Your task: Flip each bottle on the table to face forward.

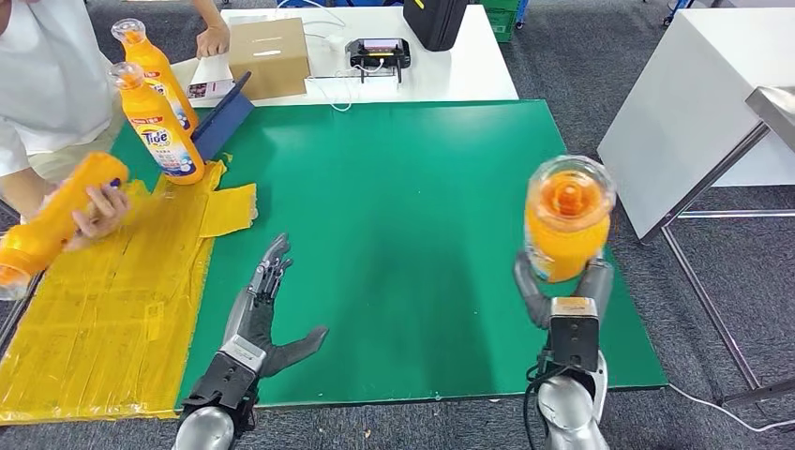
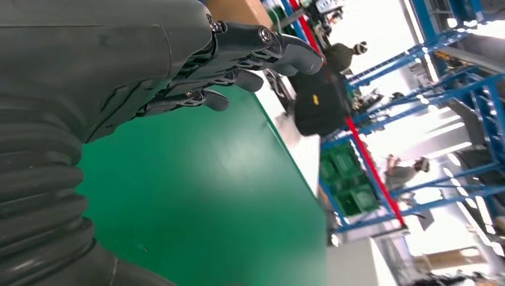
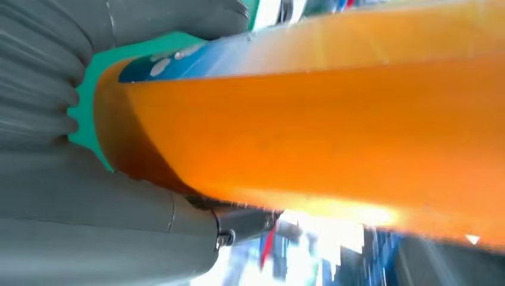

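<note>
Bottle [image 1: 565,223] sits upright in the right hand [image 1: 562,291]; left hand [image 1: 267,314] lies spread over the green desk [image 1: 403,216]. Two bottles [image 1: 159,112] stand far left, where a person's hand [image 1: 98,211] holds another.

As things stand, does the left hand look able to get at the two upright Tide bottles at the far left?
Probably yes. The left hand is open and holds nothing, and green mat and yellow tape lie between it and the upright bottles. A person's hand works close by, though.
</note>
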